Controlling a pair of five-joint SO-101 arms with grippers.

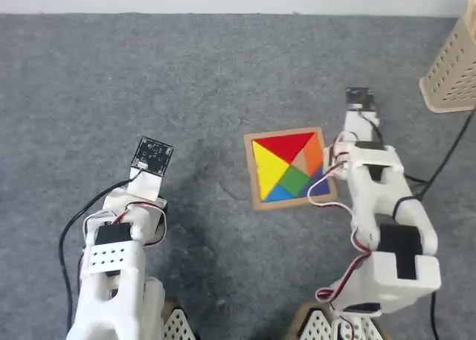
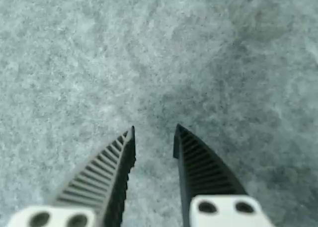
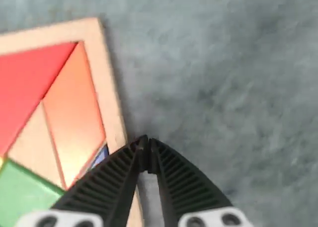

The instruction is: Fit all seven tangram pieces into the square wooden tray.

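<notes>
The square wooden tray (image 1: pixel 286 132) lies on the grey carpet right of centre. Inside it are a red triangle (image 1: pixel 285 144), a yellow triangle (image 1: pixel 268 167), a green square (image 1: pixel 295 180), an orange piece (image 1: pixel 315 155), a tan triangle (image 1: pixel 301 162) and blue pieces (image 1: pixel 279 193) along the near side. The right arm (image 1: pixel 368 169) stands at the tray's right side. My right gripper (image 3: pixel 147 140) is shut and empty, its tips over the tray's rim (image 3: pixel 107 78) beside the orange piece (image 3: pixel 74 113). My left gripper (image 2: pixel 153 132) is open over bare carpet, far left of the tray.
A beige perforated stand (image 1: pixel 454 65) is at the back right corner. Cables trail from both arms, a black one (image 1: pixel 446 158) running right of the right arm. The left arm (image 1: pixel 119 236) is at the front left. Open carpet lies behind and between the arms.
</notes>
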